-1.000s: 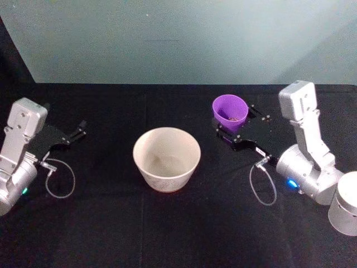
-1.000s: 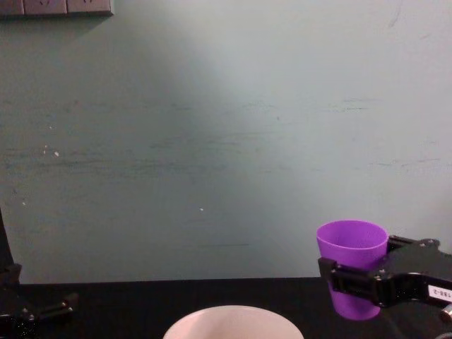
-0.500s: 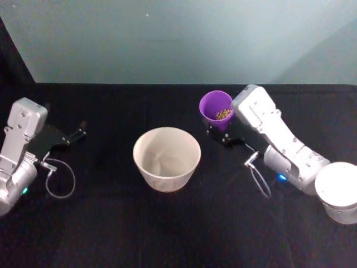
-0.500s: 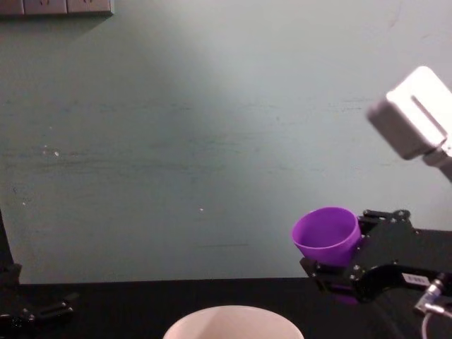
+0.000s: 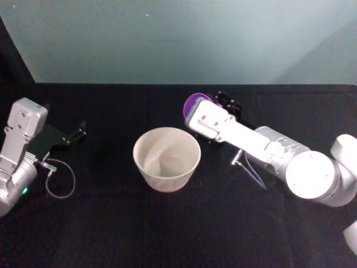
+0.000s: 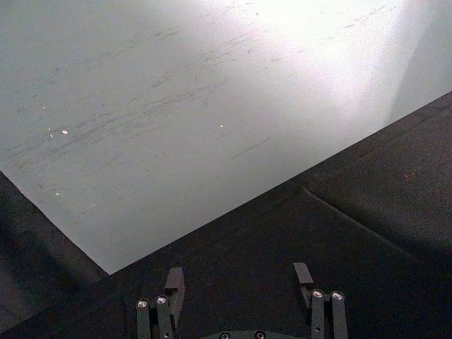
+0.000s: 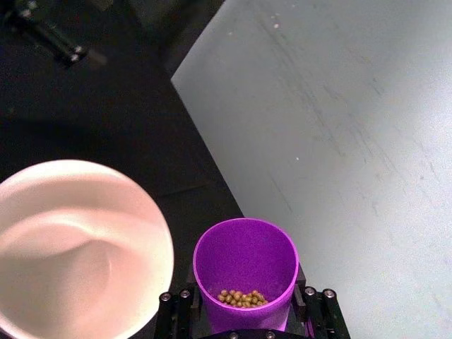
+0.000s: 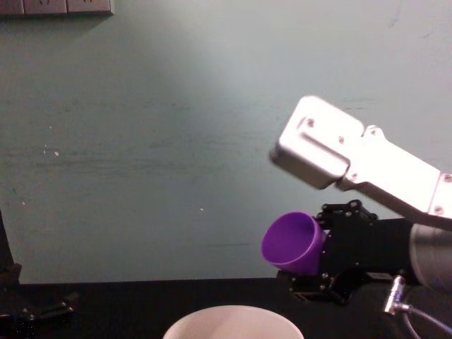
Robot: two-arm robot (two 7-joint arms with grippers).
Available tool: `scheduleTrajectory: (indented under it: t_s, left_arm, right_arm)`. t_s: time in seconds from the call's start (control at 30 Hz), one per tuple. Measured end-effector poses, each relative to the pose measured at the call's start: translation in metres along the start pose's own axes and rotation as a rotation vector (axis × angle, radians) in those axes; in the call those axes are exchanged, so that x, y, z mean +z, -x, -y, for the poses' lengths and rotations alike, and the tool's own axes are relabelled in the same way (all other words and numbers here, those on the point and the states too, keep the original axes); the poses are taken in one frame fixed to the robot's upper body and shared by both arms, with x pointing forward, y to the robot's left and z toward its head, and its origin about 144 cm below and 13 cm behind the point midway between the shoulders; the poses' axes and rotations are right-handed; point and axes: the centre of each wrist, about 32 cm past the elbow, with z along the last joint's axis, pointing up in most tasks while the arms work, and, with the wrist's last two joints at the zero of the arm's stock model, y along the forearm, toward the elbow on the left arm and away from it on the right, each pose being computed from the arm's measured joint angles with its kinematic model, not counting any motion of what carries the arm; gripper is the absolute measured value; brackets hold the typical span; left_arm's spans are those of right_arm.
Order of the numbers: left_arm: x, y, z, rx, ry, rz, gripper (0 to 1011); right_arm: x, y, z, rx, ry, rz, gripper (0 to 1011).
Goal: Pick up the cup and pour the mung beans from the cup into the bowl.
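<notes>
Right hand [image 5: 224, 107] is clenched on the purple cup [image 5: 194, 103], its black fingers [image 7: 174, 305] pressing the smooth sides from both flanks, with the silver forearm [image 5: 245, 140] stretched across the black worktop [image 5: 167, 223] from the robot's right. Nearest the robot stands the white bowl [image 5: 167, 177], upright near the middle of the worktop, its inside plain white in the right wrist view [image 7: 70, 240]. Just beyond and to the right of the bowl's rim the cup hangs in the air, clear of the cloth. From the chest view the cup [image 8: 291, 241] is tilted, its mouth turned toward the robot's left and still upward, higher than the bowl's rim [image 8: 233, 314] and off to its right side; the right hand [image 8: 314, 267] grips it from behind. In the right wrist view the cup [image 7: 244, 265] sits just beside the bowl, and the mung beans [image 7: 242, 299] lie in a small heap low against its inner wall. About level with the cup but far over on the robot's left, the left hand [image 5: 73, 134] rests low by the worktop, well apart from the bowl, its fingers [image 6: 174, 281] spread and gripping nothing; a thin cable loop [image 5: 58, 180] lies beside that arm. Farthest back rises a pale green wall [image 5: 167, 39], with wall sockets [image 8: 56, 6] at its upper left in the chest view.
</notes>
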Motion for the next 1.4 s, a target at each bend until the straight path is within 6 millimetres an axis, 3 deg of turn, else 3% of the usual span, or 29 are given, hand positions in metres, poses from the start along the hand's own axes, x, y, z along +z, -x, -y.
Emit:
scheduleTrajectory:
  t_s: [0.7, 1.4]
  left_arm:
    - [0.0, 0.0, 0.0, 0.0, 0.0, 0.0, 1000]
    - [0.0, 0.0, 0.0, 0.0, 0.0, 0.0, 1000]
  right_arm:
    - [0.045, 0.025, -0.016, 0.01, 0.101, 0.373, 722]
    - [0.062, 0.052, -0.025, -0.002, 0.162, 0.647, 722]
